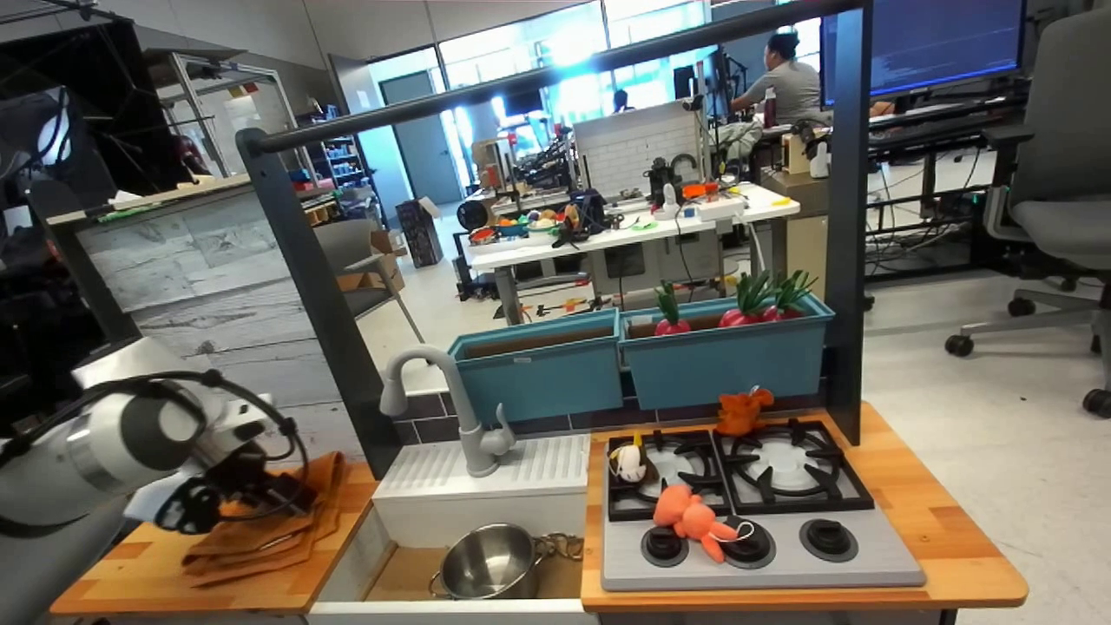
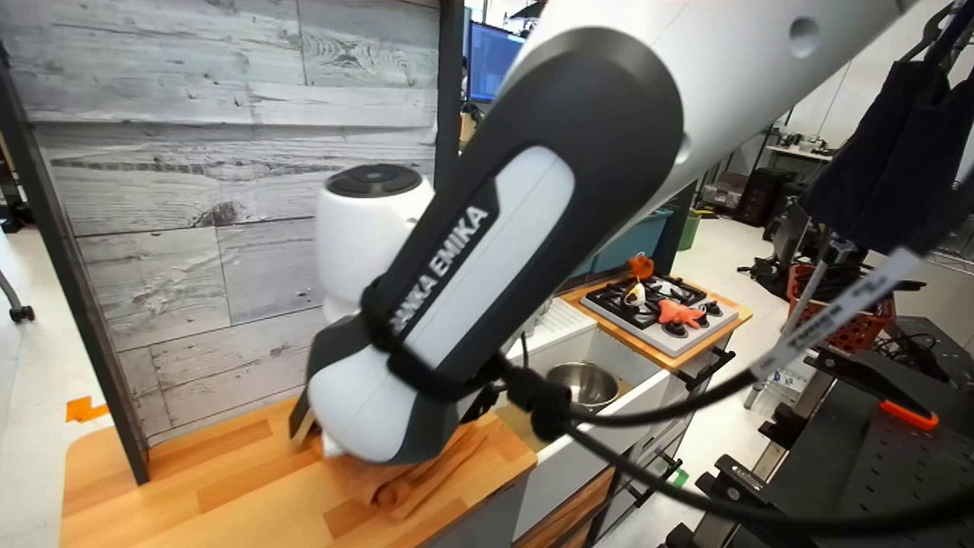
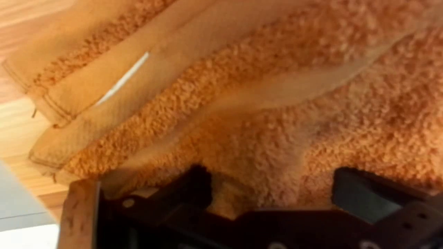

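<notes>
A folded orange-brown towel (image 1: 273, 545) lies on the wooden counter (image 1: 121, 580), left of the sink. It also shows in an exterior view (image 2: 445, 468), partly behind the arm. In the wrist view the fluffy towel (image 3: 263, 86) fills most of the picture, its folds stacked with a thin white strip between them. My gripper (image 3: 272, 183) is open, its two black fingers wide apart, right at the towel. Towel cloth shows between the fingers; whether the fingertips touch it I cannot tell. In an exterior view the gripper (image 1: 291, 499) is low over the towel.
A metal pot (image 1: 490, 562) stands in the sink beside a grey faucet (image 1: 469, 425). A toy stove (image 1: 764, 555) carries a pink plush (image 1: 693, 519), a white-brown toy (image 1: 632, 464) and an orange toy (image 1: 742, 411). A wood-look panel (image 2: 228, 190) stands behind the counter.
</notes>
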Controlling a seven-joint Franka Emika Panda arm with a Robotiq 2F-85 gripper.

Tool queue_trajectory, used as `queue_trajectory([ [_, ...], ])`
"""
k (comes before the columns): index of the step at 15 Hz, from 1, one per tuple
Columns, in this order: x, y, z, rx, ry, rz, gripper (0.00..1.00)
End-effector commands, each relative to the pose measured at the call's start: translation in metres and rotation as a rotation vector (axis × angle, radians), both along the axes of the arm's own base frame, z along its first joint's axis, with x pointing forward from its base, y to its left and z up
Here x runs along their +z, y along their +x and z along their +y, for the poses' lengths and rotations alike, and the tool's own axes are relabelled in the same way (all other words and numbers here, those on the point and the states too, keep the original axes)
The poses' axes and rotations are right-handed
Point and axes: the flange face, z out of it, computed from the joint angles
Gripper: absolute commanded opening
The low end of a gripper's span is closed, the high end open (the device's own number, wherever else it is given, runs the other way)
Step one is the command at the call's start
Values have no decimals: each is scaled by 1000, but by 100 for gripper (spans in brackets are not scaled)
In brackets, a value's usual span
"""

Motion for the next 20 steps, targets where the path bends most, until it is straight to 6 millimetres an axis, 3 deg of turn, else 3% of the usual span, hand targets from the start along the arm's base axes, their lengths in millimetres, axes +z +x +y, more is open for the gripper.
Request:
queue_trajectory([
  [1, -22, 10, -59, -163, 19, 54, 100],
  [3, -21, 2, -33, -99, 59, 45, 100],
  [7, -13, -28, 62, 111, 114, 1, 100],
  [11, -16, -82, 166, 251, 142, -2, 100],
  [12, -18, -91, 174, 266, 144, 23, 100],
  [13, -20, -98, 180, 290, 140, 42, 100],
  [15, -24, -106, 159, 275, 111, 93, 100],
  [20, -19, -83, 58, 51, 13, 82, 100],
])
